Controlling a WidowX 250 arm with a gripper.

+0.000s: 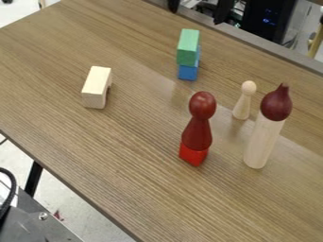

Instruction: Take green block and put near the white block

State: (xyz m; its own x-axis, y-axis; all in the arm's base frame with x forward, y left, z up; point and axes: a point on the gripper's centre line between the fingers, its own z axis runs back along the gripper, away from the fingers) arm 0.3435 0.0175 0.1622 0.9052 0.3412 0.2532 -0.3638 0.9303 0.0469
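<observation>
At the top edge of the camera view is my black gripper (196,15), its two fingers apart with nothing between them. It is beyond the green block (188,46), which rests on top of a blue block (189,72) in the upper middle of the table. The white block (96,88), a pale cream wooden piece, sits by itself to the left and nearer the camera. A gap of bare table separates it from the green and blue stack.
On the wooden table (95,156), a dark red figure (199,130) stands on a red block (193,153) in the middle. Right of it are a small pale peg figure (245,100) and a tall pale cylinder (262,142) with a dark red pointed top (276,104).
</observation>
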